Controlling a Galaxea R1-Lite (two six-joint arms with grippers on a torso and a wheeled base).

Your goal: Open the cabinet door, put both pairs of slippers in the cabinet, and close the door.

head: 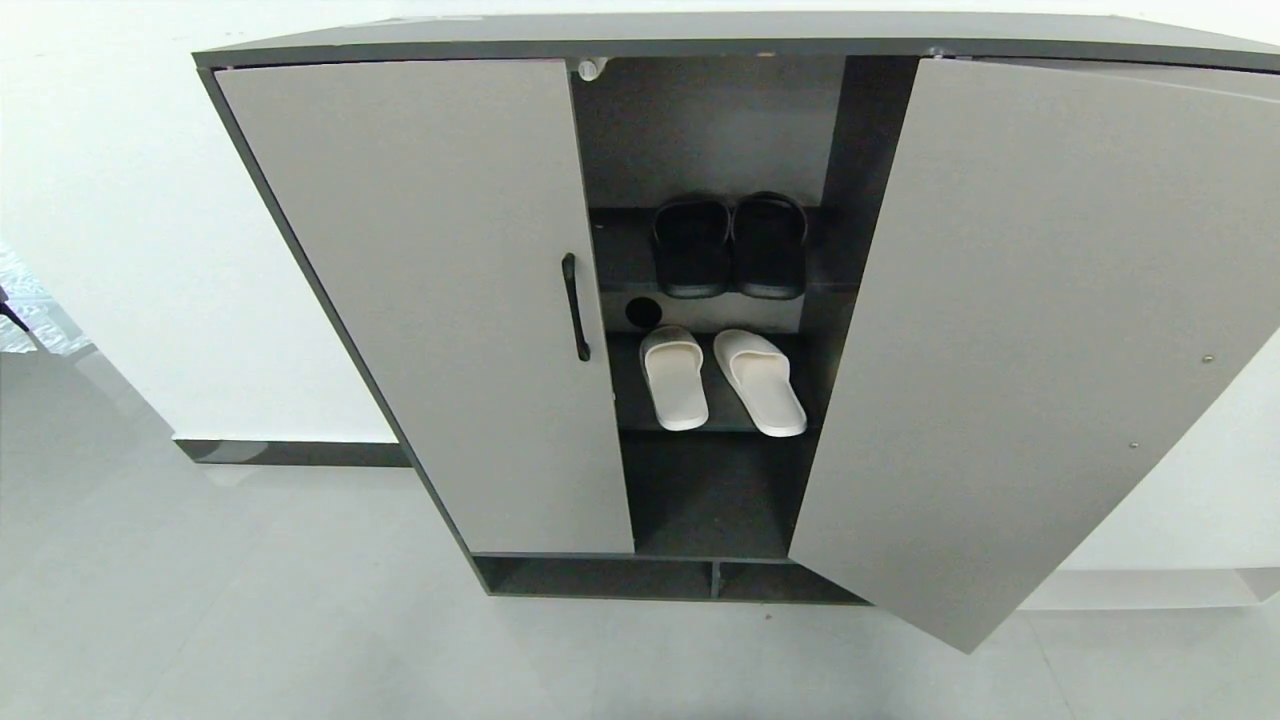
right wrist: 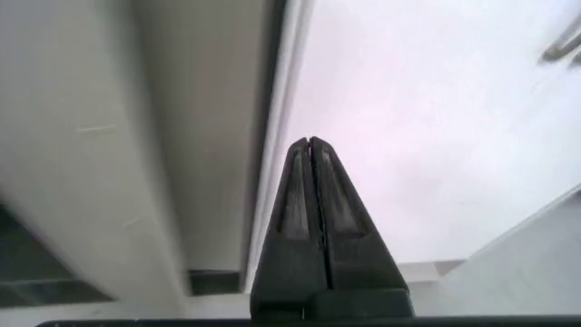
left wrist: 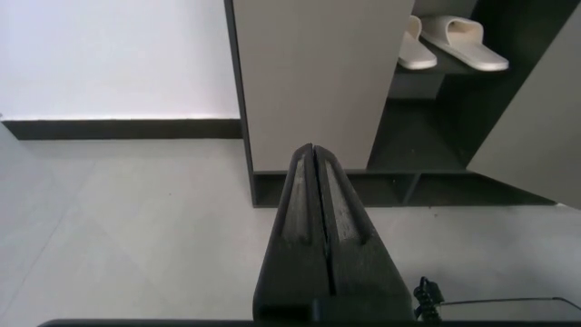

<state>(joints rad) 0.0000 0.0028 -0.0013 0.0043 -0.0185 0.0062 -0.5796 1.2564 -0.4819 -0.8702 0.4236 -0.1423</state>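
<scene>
Slippers: black rubber slippers (head: 690,250) on the upper shelf of the dark grey cabinet (head: 700,30); white foam slippers (head: 760,380) on the shelf below.
Doors: pale grey right door (head: 1030,330) swung open; pale grey left door (head: 430,300) shut.
End effectors: left end effector (left wrist: 312,150) pressed together, low before the cabinet; right end effector (right wrist: 309,143) pressed together.

Bright even indoor light, white wall (head: 100,200) nearly blown out, soft sheen on the grey floor (head: 250,600), cabinet (head: 700,130) interior in shadow, straight edges bowed toward corners.
</scene>
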